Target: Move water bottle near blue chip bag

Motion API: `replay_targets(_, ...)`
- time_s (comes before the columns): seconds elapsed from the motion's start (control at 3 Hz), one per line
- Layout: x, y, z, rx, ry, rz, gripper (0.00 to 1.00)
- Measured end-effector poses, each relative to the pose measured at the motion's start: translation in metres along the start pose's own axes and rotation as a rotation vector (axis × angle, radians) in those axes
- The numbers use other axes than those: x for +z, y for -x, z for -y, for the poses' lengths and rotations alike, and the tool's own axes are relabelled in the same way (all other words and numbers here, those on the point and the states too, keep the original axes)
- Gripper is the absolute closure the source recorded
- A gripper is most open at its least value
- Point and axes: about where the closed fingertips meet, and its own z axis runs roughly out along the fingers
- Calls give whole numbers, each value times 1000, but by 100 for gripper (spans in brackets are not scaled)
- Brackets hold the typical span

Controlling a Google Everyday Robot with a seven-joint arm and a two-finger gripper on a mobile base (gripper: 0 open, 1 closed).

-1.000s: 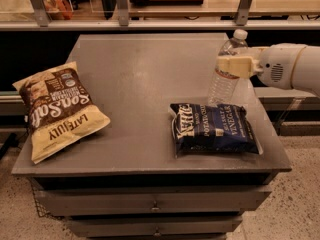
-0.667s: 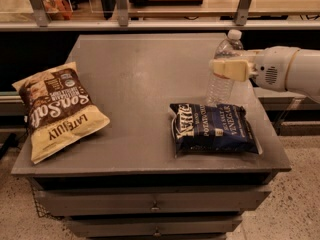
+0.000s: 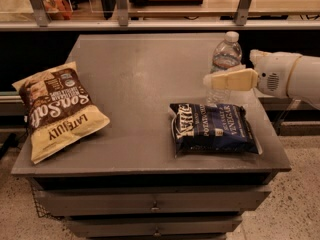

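The water bottle (image 3: pixel 226 55), clear with a white cap, stands upright at the right rear of the grey table (image 3: pixel 145 74). Its base is just behind the top edge of the blue chip bag (image 3: pixel 215 128), which lies flat at the front right with white lettering. My gripper (image 3: pixel 216 80) reaches in from the right. It is open at the water bottle around its middle. One cream finger crosses in front of the bottle and the other is hidden behind it.
A larger yellow-and-brown chip bag (image 3: pixel 57 109) lies at the table's left front. A shelf with metal posts (image 3: pixel 120 6) runs behind the table. Drawers (image 3: pixel 155 201) sit under the tabletop. The table's right edge is close to the blue bag.
The gripper and bottle have shifted slightly left and down. The bottle, tilted before, now stands upright closer behind the blue bag.
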Motion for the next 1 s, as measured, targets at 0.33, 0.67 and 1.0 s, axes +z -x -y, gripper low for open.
replay_targets(0.33,-24,-10,20,-1,2,21,0)
replay_targets(0.67,-73,-27,62,14,-20,37,0)
replay_targets(1.0,-85,-24,69,10,-16,43,0)
